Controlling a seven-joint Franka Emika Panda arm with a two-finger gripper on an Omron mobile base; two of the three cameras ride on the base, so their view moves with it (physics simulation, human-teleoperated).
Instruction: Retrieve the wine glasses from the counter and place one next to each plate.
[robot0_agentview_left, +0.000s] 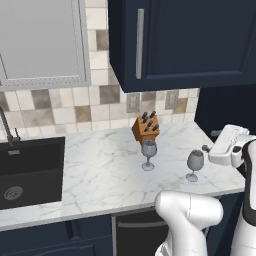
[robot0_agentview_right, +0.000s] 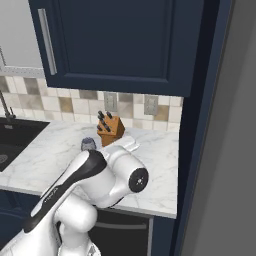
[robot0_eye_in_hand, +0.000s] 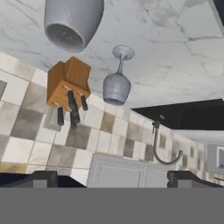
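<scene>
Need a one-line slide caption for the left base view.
Open white gripper beside two clear stemmed wine glasses upright on white marble counter, before wooden knife block.

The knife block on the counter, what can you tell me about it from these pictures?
The knife block is a small wedge of orange-brown wood, leaning so its slotted face tilts up. Several black knife handles stick out of that face; the blades are hidden inside. It stands on the white marble counter right against the beige tiled wall, below two grey wall outlets. A wine glass stands in front of it, apart from it. Nothing else touches it.
</scene>
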